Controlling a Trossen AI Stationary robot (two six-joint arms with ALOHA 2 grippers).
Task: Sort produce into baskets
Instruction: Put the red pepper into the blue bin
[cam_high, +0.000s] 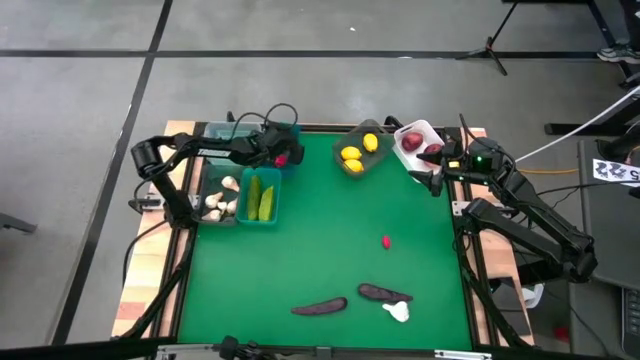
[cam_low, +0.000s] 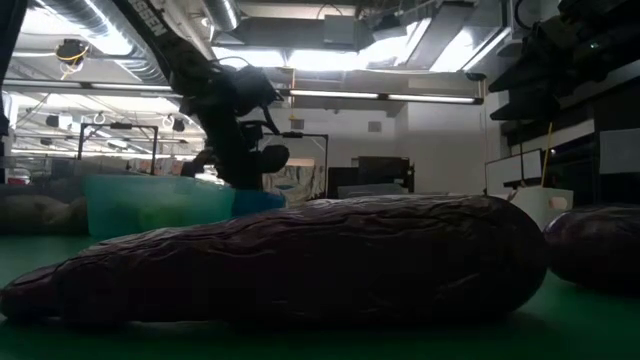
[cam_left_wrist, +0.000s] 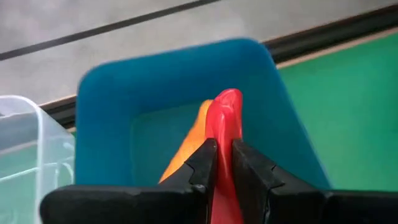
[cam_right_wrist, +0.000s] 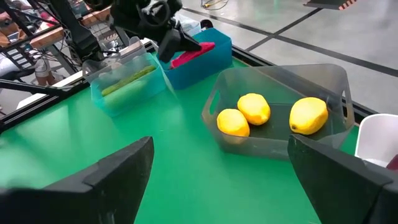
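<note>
We saw the left gripper (cam_left_wrist: 217, 163) poised right over the blue basket (cam_left_wrist: 124, 99), its fingers pinching a red pepper (cam_left_wrist: 225, 124) that pointed down into the tub, and an orange carrot (cam_left_wrist: 189, 146) already lay on that basket's floor. Just beside the blue basket stood the teal basket (cam_high: 262, 196) with two green cucumbers (cam_high: 266, 203), and against that one a clear basket (cam_high: 212, 178) holding white garlic bulbs (cam_high: 220, 203).

Well across the green bench (cam_high: 320, 250) from the blue basket, we caught the right gripper (cam_right_wrist: 221, 180) hanging near the grey translucent basket (cam_right_wrist: 323, 74), fingers spread wide and holding nothing. Three yellow lemons (cam_right_wrist: 255, 109) sat in that grey tub, and the white basket (cam_high: 425, 130) next to it held red apples (cam_high: 411, 141).

Far from the blue basket, along the near edge, we saw two dark purple eggplants (cam_high: 318, 306), a loose garlic bulb (cam_high: 397, 312) touching one of them, and a small red piece (cam_high: 386, 241) alone mid-bench.
</note>
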